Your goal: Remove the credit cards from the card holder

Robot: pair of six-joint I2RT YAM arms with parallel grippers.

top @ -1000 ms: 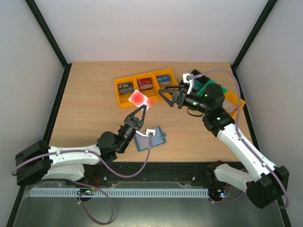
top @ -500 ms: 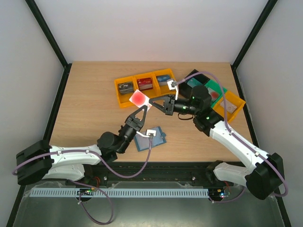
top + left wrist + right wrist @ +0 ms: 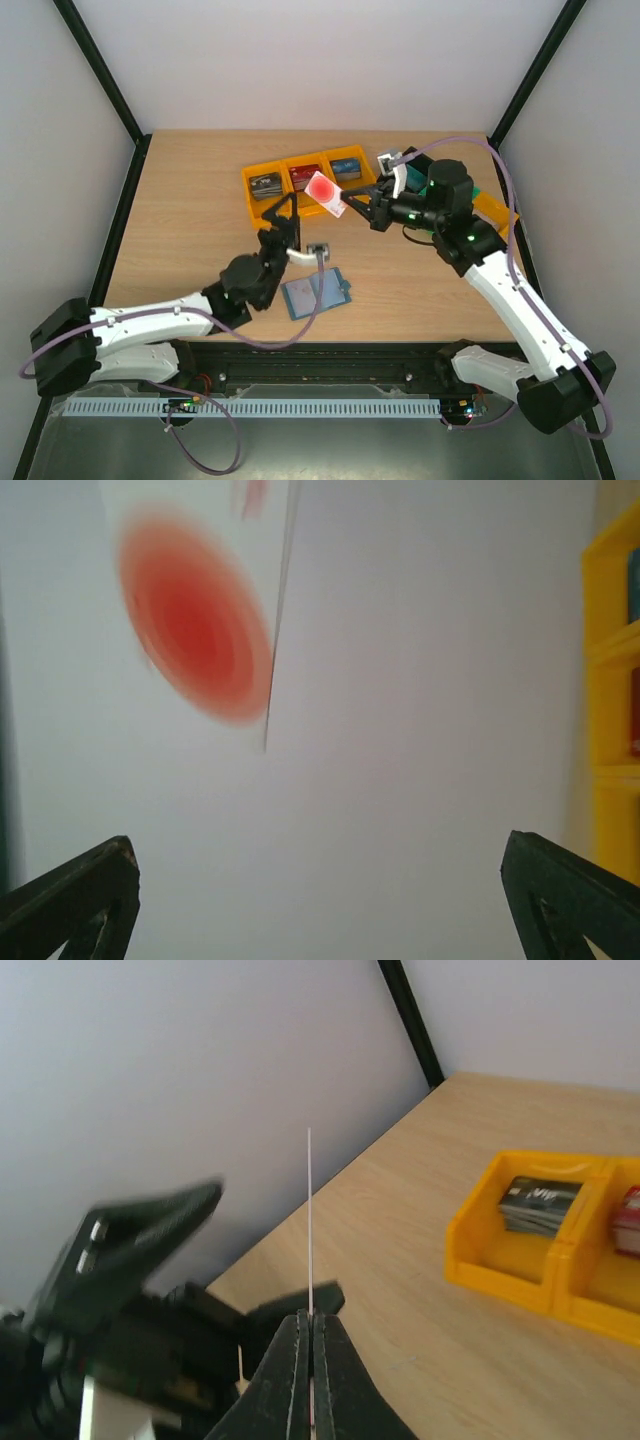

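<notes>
A lab test cell: white walls (image 3: 300,60), black frame (image 3: 103,75), wooden table (image 3: 190,230)

Soft, even light falls from overhead across the table (image 3: 190,230) with only faint shadows, yet in the close left wrist view the red-spotted credit card (image 3: 195,630) and yellow bin (image 3: 612,680) smear into blur.

So the left arm lies low from bottom left toward mid-frame, left gripper (image 3: 283,212) tipped up with jaws spread wide, while the right arm arches in from bottom right, right gripper (image 3: 352,204) pinched tight on a credit card (image 3: 323,189).
</notes>
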